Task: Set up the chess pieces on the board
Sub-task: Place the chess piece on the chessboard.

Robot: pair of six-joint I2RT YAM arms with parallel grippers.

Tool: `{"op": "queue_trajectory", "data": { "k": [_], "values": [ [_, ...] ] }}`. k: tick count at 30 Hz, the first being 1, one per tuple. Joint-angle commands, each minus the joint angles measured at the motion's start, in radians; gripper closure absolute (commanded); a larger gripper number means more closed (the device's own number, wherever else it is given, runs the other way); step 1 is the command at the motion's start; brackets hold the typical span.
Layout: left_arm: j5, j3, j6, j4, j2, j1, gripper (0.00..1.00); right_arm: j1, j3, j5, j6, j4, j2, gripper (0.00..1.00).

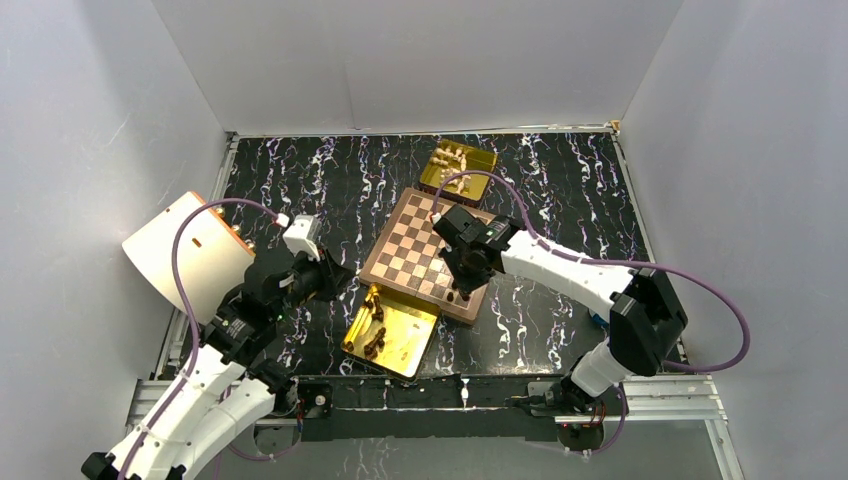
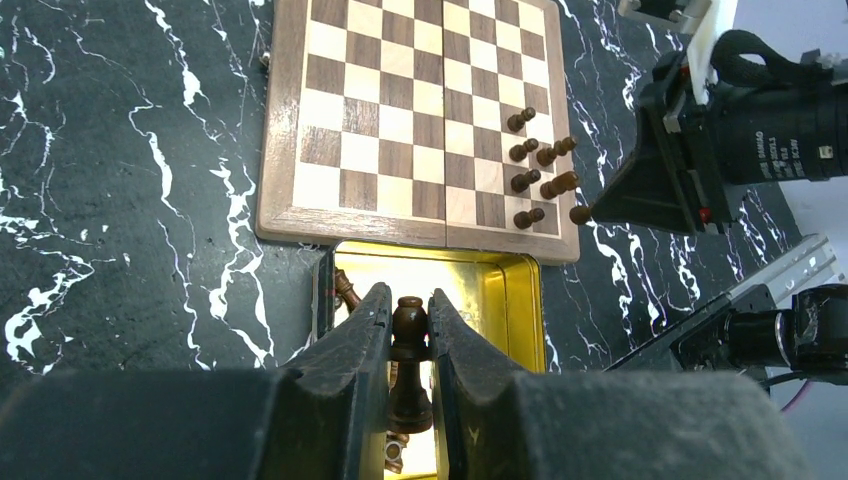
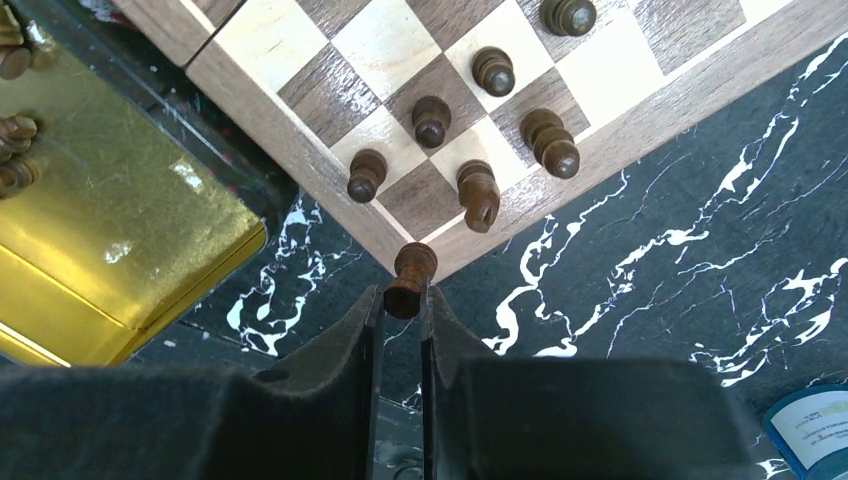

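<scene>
The chessboard [image 1: 400, 245] lies mid-table; it also shows in the left wrist view [image 2: 400, 120] and the right wrist view [image 3: 300, 50]. Several dark chess pieces [image 2: 530, 180] stand at its near right corner, seen too in the right wrist view [image 3: 432, 120]. My left gripper [image 2: 408, 325] is shut on a tall dark piece [image 2: 408, 345], held above the near gold tray [image 2: 510, 290]. My right gripper [image 3: 402, 298] is shut on a dark piece [image 3: 408, 278] at the board's corner rim. My right gripper [image 1: 462, 290] hangs over that corner in the top view.
The near gold tray [image 1: 410, 330] holds several more dark pieces [image 1: 375, 340]. A far gold tray [image 1: 480, 160] holds pale pieces [image 1: 452, 160]. A cream panel [image 1: 185, 250] stands at the left. A blue-edged card [image 3: 815, 430] lies on the table to the right.
</scene>
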Motion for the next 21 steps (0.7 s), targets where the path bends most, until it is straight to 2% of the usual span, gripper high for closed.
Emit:
{"op": "queue_trajectory", "data": {
  "k": [1, 21],
  "values": [
    [0.043, 0.004, 0.020, 0.020, 0.020, 0.000, 1.00, -0.016, -0.001, 0.023, 0.024, 0.052, 0.013, 0.84],
    [0.022, -0.005, 0.013, 0.019, -0.014, 0.000, 1.00, -0.025, -0.093, 0.035, 0.091, 0.148, -0.028, 0.82]
  ]
}}
